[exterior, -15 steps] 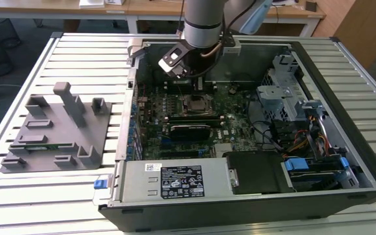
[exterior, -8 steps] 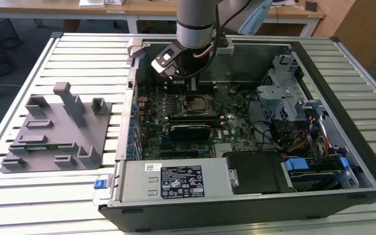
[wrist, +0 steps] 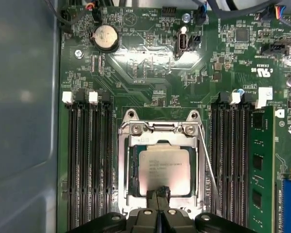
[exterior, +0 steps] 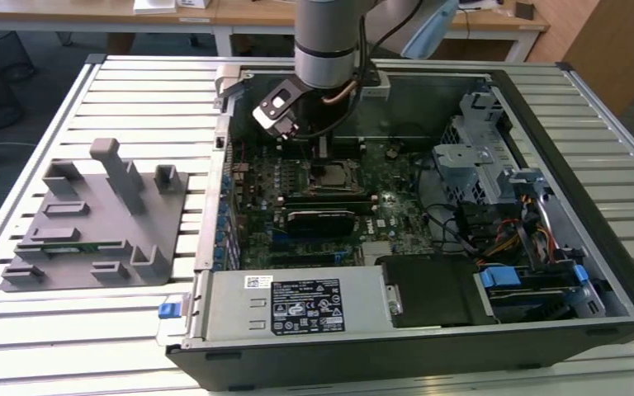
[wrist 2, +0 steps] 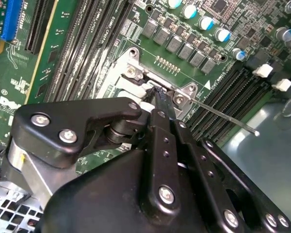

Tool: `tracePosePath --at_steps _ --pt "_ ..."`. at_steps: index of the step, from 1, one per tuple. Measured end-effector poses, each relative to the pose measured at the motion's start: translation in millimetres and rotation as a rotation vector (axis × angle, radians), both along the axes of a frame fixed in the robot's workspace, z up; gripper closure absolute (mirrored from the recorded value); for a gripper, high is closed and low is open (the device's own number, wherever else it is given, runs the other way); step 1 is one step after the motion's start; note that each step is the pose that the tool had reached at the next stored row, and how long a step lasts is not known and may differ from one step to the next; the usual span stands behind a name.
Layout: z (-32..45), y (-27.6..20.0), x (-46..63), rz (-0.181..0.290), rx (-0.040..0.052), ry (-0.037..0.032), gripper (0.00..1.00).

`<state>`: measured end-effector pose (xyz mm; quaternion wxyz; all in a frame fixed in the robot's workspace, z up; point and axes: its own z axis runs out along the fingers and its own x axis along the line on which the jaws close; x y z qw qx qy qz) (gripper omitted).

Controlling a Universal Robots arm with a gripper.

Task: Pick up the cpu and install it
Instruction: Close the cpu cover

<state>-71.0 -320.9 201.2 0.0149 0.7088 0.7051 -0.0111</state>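
In the middle of the exterior view, inside the open computer case (exterior: 614, 247), the arm reaches down onto the motherboard (exterior: 295, 177). And there's the cpu (wrist: 164, 167), lying flat in its socket (wrist: 124, 145), silver top up, metal frame around it, the thin lever (wrist: 207, 165) running alongside. The gripper (wrist: 160, 193) has its fingers pressed together, nothing between them, tips right at the cpu's edge. Over at the exterior view's left, the grey tray (exterior: 86, 214) holds a green memory stick (exterior: 69, 246) in one slot
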Motion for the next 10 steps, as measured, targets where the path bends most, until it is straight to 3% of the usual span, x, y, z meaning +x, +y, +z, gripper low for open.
tracePosePath --at_steps 10 --pt "-1.7 0.0 3.0 0.0 0.0013 -0.0001 0.89"
